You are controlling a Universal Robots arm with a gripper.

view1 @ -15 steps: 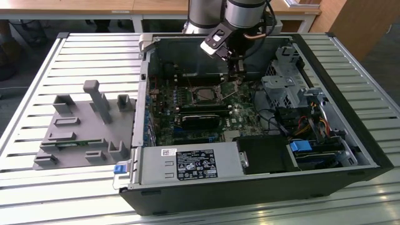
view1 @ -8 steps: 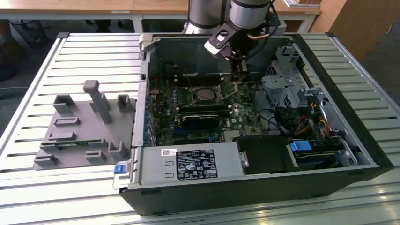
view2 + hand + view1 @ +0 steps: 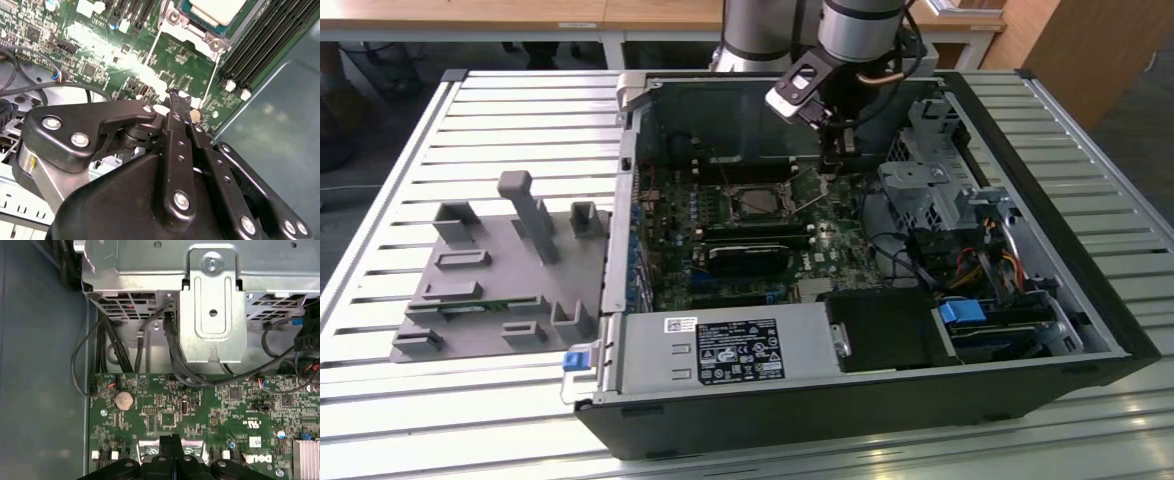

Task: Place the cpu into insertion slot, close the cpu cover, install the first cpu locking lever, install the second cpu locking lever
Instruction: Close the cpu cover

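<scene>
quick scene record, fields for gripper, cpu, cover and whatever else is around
gripper: fingers shut, empty, tip close over the motherboard near a socket corner
cpu: silver top up, sitting in the insertion slot
cpu cover: silver frame, appears raised open above the cpu
memory sticks: seated beside the socket
computer case: open, on the slatted table
grey fixture: on the table, exterior view's left of the case

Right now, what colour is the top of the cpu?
Pale silver-grey, almost white in the light. The cpu shows best in the second wrist view.
</scene>
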